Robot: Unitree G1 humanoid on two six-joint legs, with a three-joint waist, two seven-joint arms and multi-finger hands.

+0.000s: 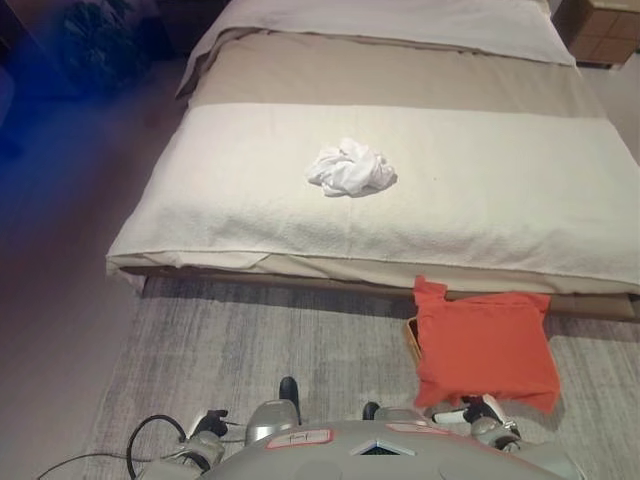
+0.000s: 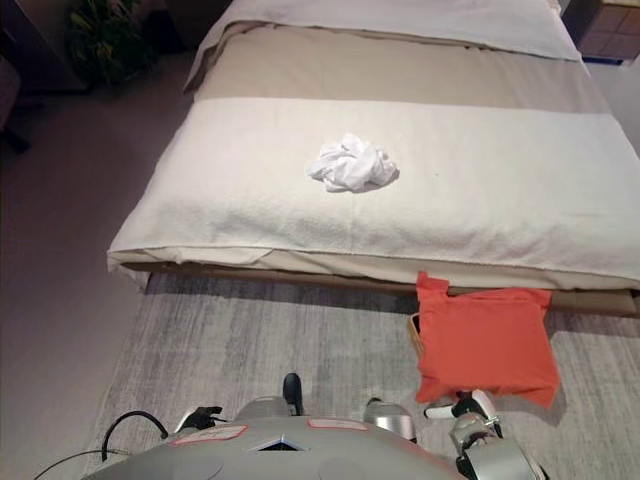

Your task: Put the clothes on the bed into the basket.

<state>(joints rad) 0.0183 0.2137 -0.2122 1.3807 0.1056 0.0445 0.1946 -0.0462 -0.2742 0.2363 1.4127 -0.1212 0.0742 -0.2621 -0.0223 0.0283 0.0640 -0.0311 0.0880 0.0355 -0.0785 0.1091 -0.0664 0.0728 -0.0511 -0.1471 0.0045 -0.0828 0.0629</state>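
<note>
A crumpled white garment (image 1: 350,168) lies on the white blanket near the middle of the bed (image 1: 250,215). An orange cloth (image 1: 485,345) is draped over the basket (image 1: 411,334) on the rug at the bed's foot, and only a sliver of the basket's rim shows. My right hand (image 1: 485,413) is low at the bottom right, just below the orange cloth's lower edge, with relaxed fingers holding nothing. My left hand (image 1: 205,430) is low at the bottom left over the rug, far from the clothes.
A grey rug (image 1: 300,340) lies between me and the bed. A wooden nightstand (image 1: 605,30) stands at the far right by the bed's head. A potted plant (image 2: 105,40) stands at the far left on the bare floor.
</note>
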